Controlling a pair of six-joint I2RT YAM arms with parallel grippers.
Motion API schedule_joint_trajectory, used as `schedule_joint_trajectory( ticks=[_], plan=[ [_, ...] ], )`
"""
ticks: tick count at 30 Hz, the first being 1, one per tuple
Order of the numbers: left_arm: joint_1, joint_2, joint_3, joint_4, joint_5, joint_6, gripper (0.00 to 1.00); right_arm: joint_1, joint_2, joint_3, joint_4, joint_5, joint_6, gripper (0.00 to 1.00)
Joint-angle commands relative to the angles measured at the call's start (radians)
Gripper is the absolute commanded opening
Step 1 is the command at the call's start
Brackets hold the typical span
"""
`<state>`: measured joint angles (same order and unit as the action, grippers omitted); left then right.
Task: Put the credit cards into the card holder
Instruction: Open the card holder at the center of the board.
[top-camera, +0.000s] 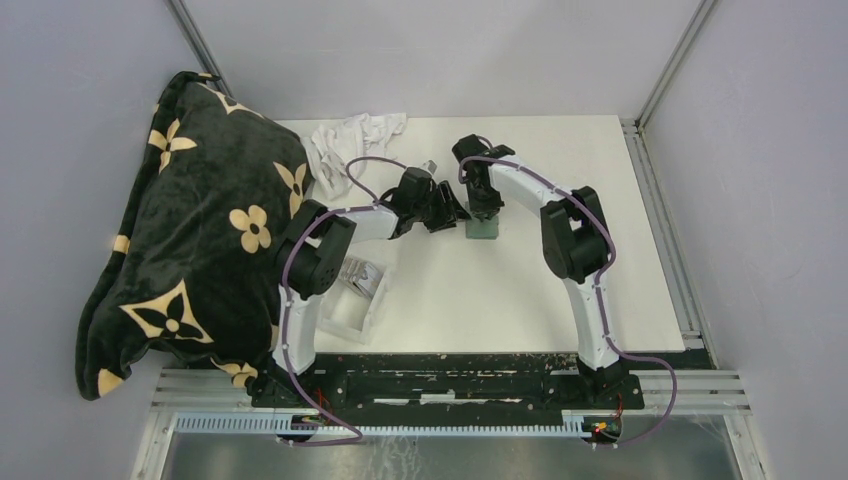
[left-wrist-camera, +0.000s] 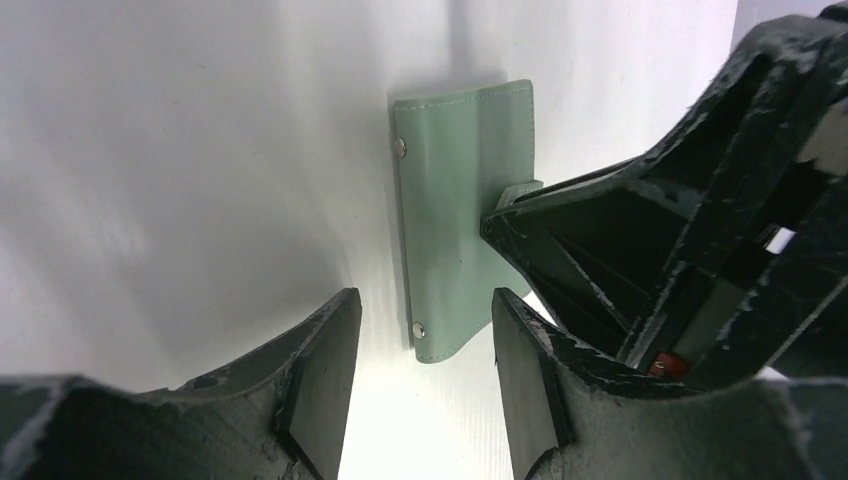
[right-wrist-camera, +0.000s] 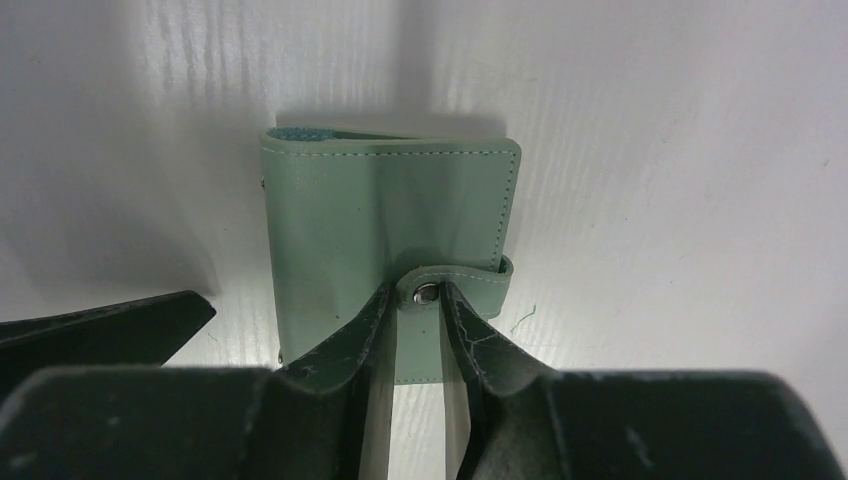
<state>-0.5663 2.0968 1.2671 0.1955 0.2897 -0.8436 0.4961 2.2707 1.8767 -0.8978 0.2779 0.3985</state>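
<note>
The card holder (right-wrist-camera: 385, 210) is a closed grey-green wallet lying flat on the white table, also visible from above (top-camera: 482, 230) and in the left wrist view (left-wrist-camera: 455, 200). My right gripper (right-wrist-camera: 426, 295) stands over it with both fingertips pinched on the snap tab (right-wrist-camera: 455, 280), one on each side of the metal snap. My left gripper (left-wrist-camera: 422, 305) is open just to the holder's left, its pads apart with only the holder's near corner between their tips, untouched. Silvery flat pieces that look like the credit cards (top-camera: 362, 274) lie in the clear tray.
A clear plastic tray (top-camera: 340, 322) sits by the left arm. A black blanket with beige flowers (top-camera: 200, 230) is heaped at the left, and a white cloth (top-camera: 350, 140) lies at the back. Metal rails (top-camera: 660, 230) line the table's right edge.
</note>
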Motion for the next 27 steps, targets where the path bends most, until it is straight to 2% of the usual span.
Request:
schedule_joint_trajectory(
  ticks=[1,8,12,16,18,24,27],
  plan=[
    [-0.029,0.039,0.064,-0.016,-0.031,0.051,0.59,-0.045,-0.02,-0.058,-0.007,-0.073,0.032,0.25],
    [-0.063,0.097,0.117,-0.049,-0.052,0.069,0.57,-0.081,-0.037,-0.087,0.006,-0.144,0.05,0.23],
    [-0.082,0.123,0.147,-0.091,-0.08,0.092,0.51,-0.099,-0.044,-0.097,0.013,-0.171,0.059,0.22],
    [-0.092,0.14,0.164,-0.148,-0.123,0.11,0.34,-0.125,-0.055,-0.115,0.03,-0.202,0.072,0.2],
    [-0.094,0.154,0.175,-0.184,-0.142,0.112,0.21,-0.139,-0.058,-0.122,0.038,-0.222,0.08,0.2],
    [-0.104,0.2,0.234,-0.277,-0.177,0.13,0.06,-0.176,-0.073,-0.15,0.072,-0.277,0.11,0.19],
    [-0.105,0.206,0.242,-0.312,-0.209,0.136,0.03,-0.209,-0.106,-0.205,0.12,-0.31,0.143,0.18]
  ],
)
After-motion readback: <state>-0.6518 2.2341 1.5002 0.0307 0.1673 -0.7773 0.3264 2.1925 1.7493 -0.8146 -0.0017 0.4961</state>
